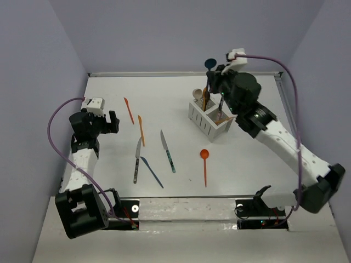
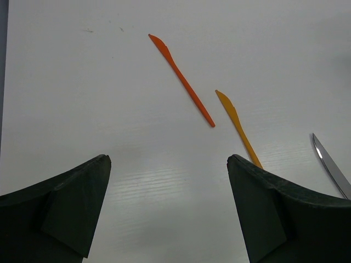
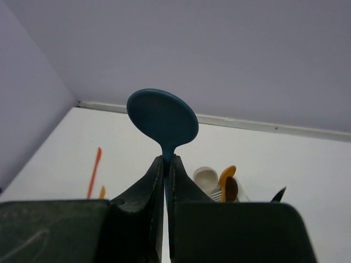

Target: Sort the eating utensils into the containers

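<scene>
Nearest the overhead camera sat the two arm bases, and beyond them the white table (image 1: pixel 109 87) carried six loose utensils. They lay well apart from the caddy (image 1: pixel 200 118), which stood just right of centre. The right gripper (image 1: pixel 215 78) hung just over the caddy's far end, pinching a blue spoon (image 1: pixel 210 63) low on its neck. The spoon's long axis was close to upright, bowl at the top, so the caddy lay below it and slightly toward the bases. The far compartment already held a beige spoon (image 1: pixel 196 93), which I judged the likely target (a short descent). The left gripper (image 1: pixel 112 121) hovered at far left, the nearer arm to the loose pieces.

From the left wrist, the jaws stood wide apart and empty around the left gripper (image 2: pixel 168 164). An orange knife (image 2: pixel 181 79) and an amber knife (image 2: pixel 237 127) lay ahead, both running diagonally away toward the left. A silver blade (image 2: pixel 330 164) showed at the right edge.

From the right wrist, the right gripper (image 3: pixel 165 161) was pressed together on the blue spoon (image 3: pixel 163 116). The beige spoon (image 3: pixel 205 176) and an amber spoon (image 3: pixel 227 174) stood to the right of it.

No brand, label or writing could be read in any view.
</scene>
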